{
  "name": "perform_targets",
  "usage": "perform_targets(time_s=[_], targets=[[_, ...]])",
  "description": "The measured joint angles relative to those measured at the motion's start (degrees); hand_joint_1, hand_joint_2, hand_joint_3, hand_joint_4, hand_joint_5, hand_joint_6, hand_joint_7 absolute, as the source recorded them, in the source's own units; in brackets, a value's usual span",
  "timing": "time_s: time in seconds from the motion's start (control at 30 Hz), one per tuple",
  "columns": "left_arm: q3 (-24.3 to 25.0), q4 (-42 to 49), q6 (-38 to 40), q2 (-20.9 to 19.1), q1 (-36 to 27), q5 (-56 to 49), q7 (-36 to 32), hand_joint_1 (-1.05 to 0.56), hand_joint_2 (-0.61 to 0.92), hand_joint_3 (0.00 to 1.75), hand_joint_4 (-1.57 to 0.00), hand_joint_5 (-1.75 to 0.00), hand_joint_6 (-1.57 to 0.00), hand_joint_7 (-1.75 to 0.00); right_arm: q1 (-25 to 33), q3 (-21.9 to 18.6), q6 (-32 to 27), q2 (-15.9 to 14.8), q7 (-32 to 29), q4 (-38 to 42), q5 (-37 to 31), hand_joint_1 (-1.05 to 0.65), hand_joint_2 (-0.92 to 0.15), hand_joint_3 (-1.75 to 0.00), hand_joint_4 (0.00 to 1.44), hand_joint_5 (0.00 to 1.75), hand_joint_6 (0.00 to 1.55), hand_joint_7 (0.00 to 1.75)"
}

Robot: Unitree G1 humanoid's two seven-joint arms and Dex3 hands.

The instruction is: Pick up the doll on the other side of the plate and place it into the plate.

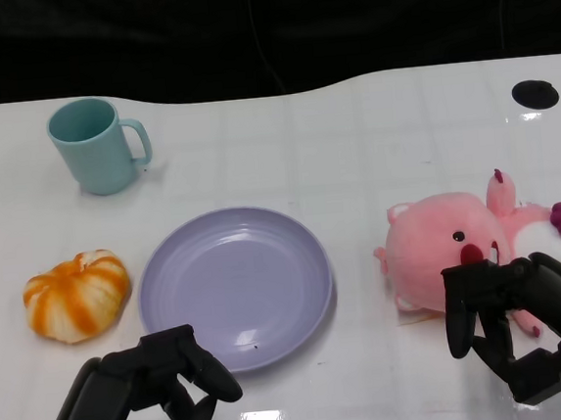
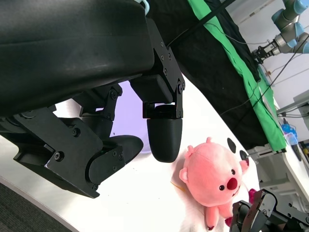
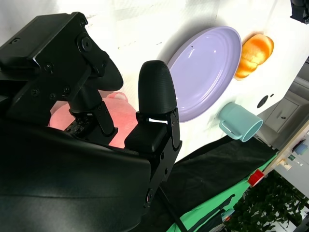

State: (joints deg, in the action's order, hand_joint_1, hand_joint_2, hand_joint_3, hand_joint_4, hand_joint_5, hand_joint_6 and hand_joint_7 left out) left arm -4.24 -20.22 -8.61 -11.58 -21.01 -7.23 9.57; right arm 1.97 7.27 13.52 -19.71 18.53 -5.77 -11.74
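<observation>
Nothing done yet: pink doll (image 1: 448, 250) lying on tabletop (image 1: 353, 135), R of purple plate (image 1: 234, 286), which is sitting empty. I'm hovering my right hand (image 1: 526, 321) just beside doll, fingers barely apart, gripping nothing. Left hand (image 1: 144, 394) idling, fingers loosely apart. Grasp, lift, place remaining.

Colours on the white table (image 1: 353, 145)
Pink doll (image 1: 441, 250) with red nose, lilac plate (image 1: 233, 285), teal mug (image 1: 93, 145), orange-and-white striped pumpkin (image 1: 77, 295), black fingers (image 1: 461, 302)
</observation>
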Motion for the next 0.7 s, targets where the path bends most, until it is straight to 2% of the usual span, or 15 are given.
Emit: perform_targets(time_s=[0.7], targets=[[-0.1,0.3,0.0,0.0,0.5,-0.1,0.0,-0.06,0.55,1.06,-0.79,-1.49,-0.83,-1.12,-0.3,0.1,0.0,0.0,-0.2,0.6,-1.0,0.06,-0.31,-1.41,0.89,1.75,0.80,1.49]])
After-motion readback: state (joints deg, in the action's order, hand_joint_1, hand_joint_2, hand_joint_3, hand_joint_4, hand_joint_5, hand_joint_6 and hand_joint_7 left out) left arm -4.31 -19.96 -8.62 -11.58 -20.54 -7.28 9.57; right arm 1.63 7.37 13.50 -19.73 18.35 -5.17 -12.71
